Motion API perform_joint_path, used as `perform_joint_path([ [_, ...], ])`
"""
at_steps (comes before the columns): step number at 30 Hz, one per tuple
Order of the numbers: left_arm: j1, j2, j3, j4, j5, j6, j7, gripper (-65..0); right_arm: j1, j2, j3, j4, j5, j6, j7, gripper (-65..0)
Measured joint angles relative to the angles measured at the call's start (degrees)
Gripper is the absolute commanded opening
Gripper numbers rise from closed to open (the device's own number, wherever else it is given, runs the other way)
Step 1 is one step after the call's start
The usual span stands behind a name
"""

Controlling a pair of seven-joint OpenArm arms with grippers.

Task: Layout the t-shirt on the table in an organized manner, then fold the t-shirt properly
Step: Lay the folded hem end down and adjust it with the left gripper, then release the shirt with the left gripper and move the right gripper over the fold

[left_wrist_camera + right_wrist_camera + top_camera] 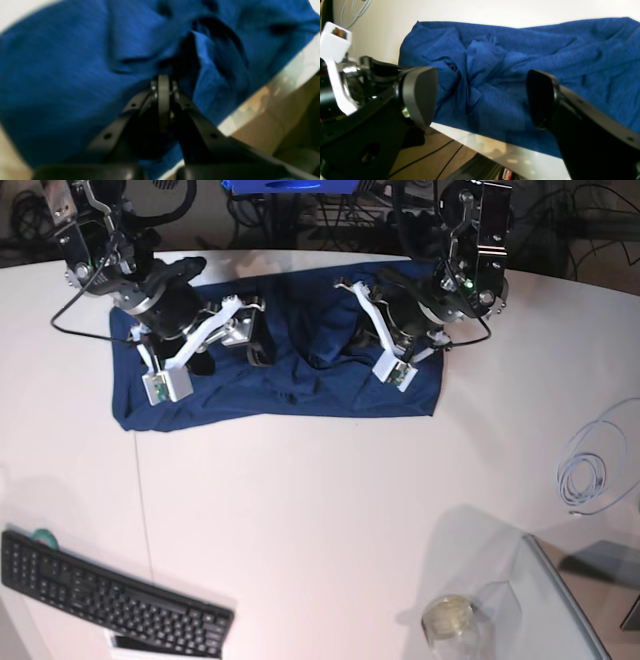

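I was at the laying-out step: the t-shirt (275, 370) lay rumpled across the far part of the surface (330, 510). My left fingers (163, 86) were clenched on a bunched ridge of its cloth; my right fingers (482, 97) stood spread apart, grasping nothing, over a fold near the edge. Next I judged the right should pinch, then both draw outward. No readable writing showed.

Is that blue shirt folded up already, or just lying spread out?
Spread out, not folded: the t-shirt lies wide across the table, bunched into wrinkles in the middle.
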Motion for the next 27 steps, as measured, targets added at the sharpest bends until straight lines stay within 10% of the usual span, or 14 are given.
perform_joint_path([
  [19, 1.3, -0.3, 18.9, 4.3, 0.2, 0.1, 0.9, -65.0, 0.0, 0.0, 0.2, 0.0, 0.0, 0.0, -0.1, -13.4],
  [27, 8.7, -1.9, -9.5, 15.9, -0.2, -0.1, 0.5, -65.0, 4.6, 3.6, -8.6, 2.3, -1.3, 0.0, -1.1, -13.5],
])
